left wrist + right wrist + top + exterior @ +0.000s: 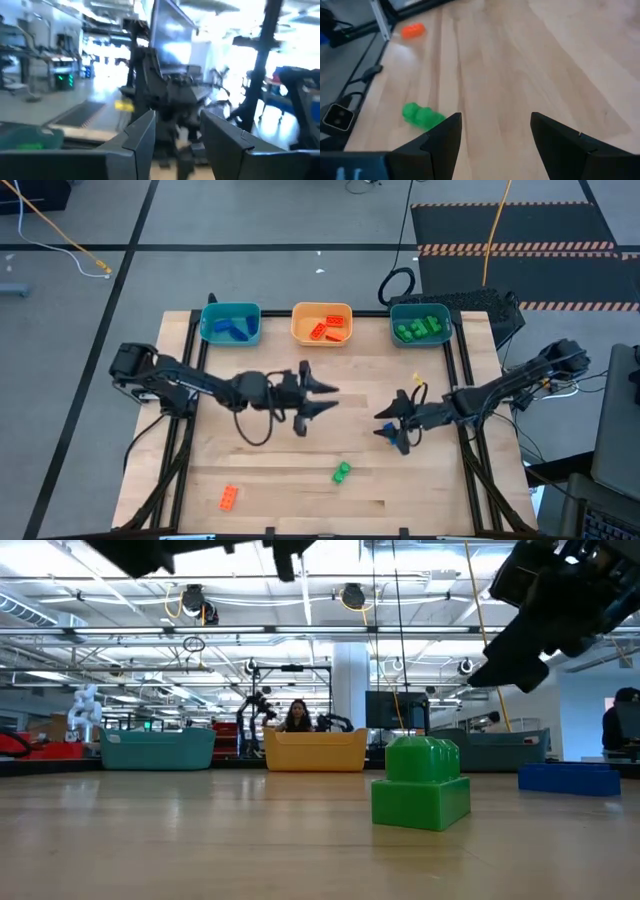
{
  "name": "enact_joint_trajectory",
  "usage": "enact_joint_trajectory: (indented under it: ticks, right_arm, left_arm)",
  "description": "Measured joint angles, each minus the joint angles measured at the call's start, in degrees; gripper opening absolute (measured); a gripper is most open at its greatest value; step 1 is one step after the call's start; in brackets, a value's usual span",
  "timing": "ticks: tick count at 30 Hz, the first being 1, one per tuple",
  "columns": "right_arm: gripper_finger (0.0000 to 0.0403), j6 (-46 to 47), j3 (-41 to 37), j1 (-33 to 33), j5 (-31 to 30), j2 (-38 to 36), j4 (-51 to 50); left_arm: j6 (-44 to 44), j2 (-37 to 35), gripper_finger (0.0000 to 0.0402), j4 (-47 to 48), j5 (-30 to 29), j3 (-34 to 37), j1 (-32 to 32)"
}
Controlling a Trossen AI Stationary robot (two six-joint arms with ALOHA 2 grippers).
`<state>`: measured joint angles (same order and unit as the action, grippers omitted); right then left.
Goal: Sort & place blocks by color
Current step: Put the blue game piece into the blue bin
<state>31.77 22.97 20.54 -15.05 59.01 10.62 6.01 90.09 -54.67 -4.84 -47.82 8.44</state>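
Observation:
My left gripper (326, 398) hovers open over the table's middle, level, pointing toward the right arm, with nothing between its fingers (177, 140). My right gripper (392, 430) stands open right of the middle, slanting down, also holding nothing (495, 135). A blue block (385, 428) shows just under its fingertips from above. The low view shows this blue block (570, 778) lying flat on the wood with the arm above it. A green block (341, 472) (420, 785) (422, 116) lies nearer the front edge. An orange-red block (229, 498) (413, 31) lies at the front left.
Three trays stand along the far edge: a teal tray (231, 310) with blue blocks, an orange tray (322, 310) with orange-red blocks, and a second teal tray (420, 308) with green blocks. A person sits in the room behind the table.

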Motion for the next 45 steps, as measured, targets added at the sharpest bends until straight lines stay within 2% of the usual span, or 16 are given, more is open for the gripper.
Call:
enact_joint_trajectory:
  ticks: [6,12,19,24,35,45]
  right_arm:
    - [0.0231,4.32,4.74,0.58,-0.14,3.97,-11.17]
    - [0.0231,8.89,10.78,0.58,-0.15,7.38,-24.87]
    - [0.0231,19.97,15.23,0.58,0.35,8.95,-39.94]
    - [0.0231,28.12,15.23,0.6,3.09,9.8,-42.28]
    - [0.0231,28.66,15.23,1.17,2.84,13.48,-42.24]
    - [0.0231,33.04,15.23,5.97,1.57,13.45,-42.37]
  left_arm:
    - [0.23,-1.45,0.0152,1.61,0.23,2.91,3.02]
    - [0.36,-3.5,0.0152,10.3,0.22,3.14,4.65]
    - [0.34,-4.02,0.0152,13.43,-1.77,3.14,5.45]
    - [0.31,-4.01,0.0152,16.82,-1.79,3.11,5.4]
    - [0.79,-4.05,0.0152,17.24,-2.78,3.09,5.54]
    - [3.32,-4.05,0.0152,17.16,-2.82,3.09,5.72]
